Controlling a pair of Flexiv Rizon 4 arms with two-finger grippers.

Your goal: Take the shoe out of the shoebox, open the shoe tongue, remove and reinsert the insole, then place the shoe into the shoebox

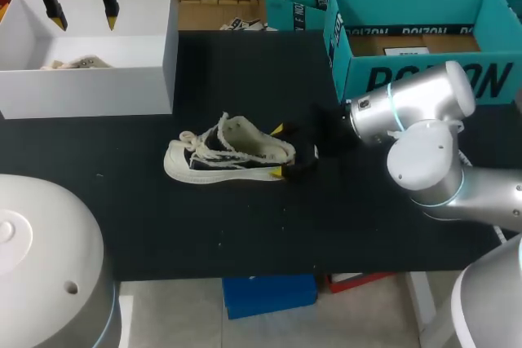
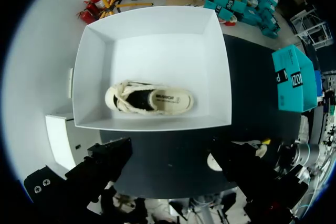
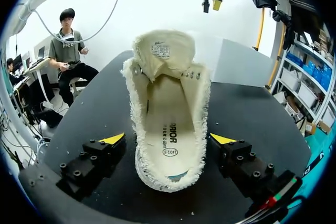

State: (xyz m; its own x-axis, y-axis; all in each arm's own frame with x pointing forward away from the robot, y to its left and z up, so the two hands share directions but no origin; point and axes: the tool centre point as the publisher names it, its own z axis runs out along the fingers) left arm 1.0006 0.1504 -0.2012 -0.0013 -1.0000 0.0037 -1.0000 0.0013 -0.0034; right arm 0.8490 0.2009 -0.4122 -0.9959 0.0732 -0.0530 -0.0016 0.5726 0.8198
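Cream canvas shoe [image 1: 224,155] lies mid-frame, heel inside spread right pincer [image 1: 278,151]; left pincer [image 1: 83,12] gapes over white cardboard shoebox [image 1: 90,91], upper left.

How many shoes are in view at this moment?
2. The first shoe lies on the black table at the right pincer; the second shoe lies inside the white box, below the left pincer. The teal box might hide more.

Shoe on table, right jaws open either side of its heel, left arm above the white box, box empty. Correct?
No: the white box is not empty. The left wrist view shows a second shoe lying in it. Otherwise right: shoe on the table, right jaws open either side of its heel, left arm above the box.
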